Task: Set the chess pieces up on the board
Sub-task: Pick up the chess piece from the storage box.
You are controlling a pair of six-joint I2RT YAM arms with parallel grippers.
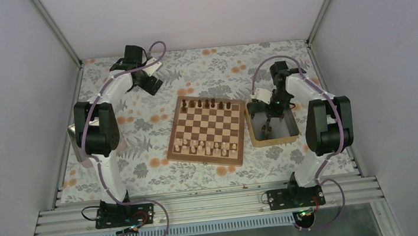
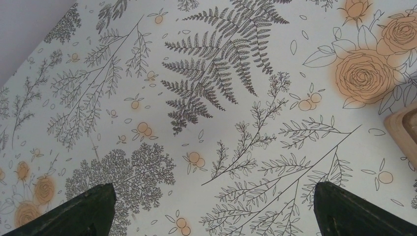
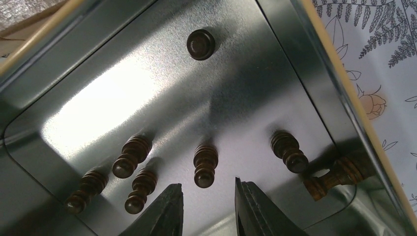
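The chessboard [image 1: 208,129] lies mid-table with dark pieces [image 1: 205,103] along its far row and pale ones along its near rows. In the right wrist view several dark brown pawns [image 3: 205,166] stand in a metal tray [image 3: 98,93]; one piece [image 3: 334,178] lies on its side at the right. My right gripper [image 3: 207,189] is open, its jaws hanging just above the middle pawn, not touching it. In the top view it [image 1: 268,124] is inside the tray [image 1: 274,139]. My left gripper [image 2: 211,201] is open and empty over the floral cloth, at the far left [image 1: 152,84].
The tan-rimmed tray stands right beside the board's right edge. A corner of a wooden edge [image 2: 403,128] shows at the right of the left wrist view. Grey walls close in the table on three sides.
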